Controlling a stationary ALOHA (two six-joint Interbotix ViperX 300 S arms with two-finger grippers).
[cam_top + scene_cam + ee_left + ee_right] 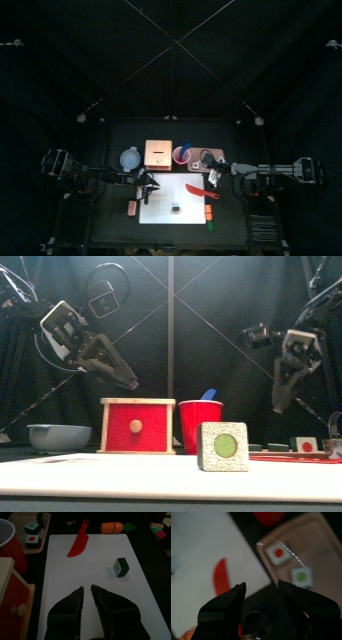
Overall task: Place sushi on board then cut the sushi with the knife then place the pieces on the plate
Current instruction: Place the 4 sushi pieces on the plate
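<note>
The top view shows the table's things small and hard to make out. At the left, the blue-grey bowl [60, 436] and the wooden box [138, 424] with its red drawer front are plain only in the front view; the left wrist view cuts the box off at its edge. The left gripper [89, 591] hangs above the white board [80, 562], its jaws close together with only a thin slit between them, holding nothing. The red cup [201, 424] stands just beside the box, and the top and front views show the blue knife [209, 394] sticking out of it.

The front view sees the board edge-on, so the red knife [79, 543] lying flat on it shows there only as a thin red strip; both wrist views show it. One sushi piece [223, 446] stands on the board, apart from the knife, its green centre facing the front. An orange toy [111, 527] lies just past the board's edge.

The pink tray [314, 542] carries three cut pieces [278, 553], among them one with a red centre and one with a green; the front view shows them low and partly hidden. The right gripper [261, 587] hovers over the tray's edge, jaws apart and empty
</note>
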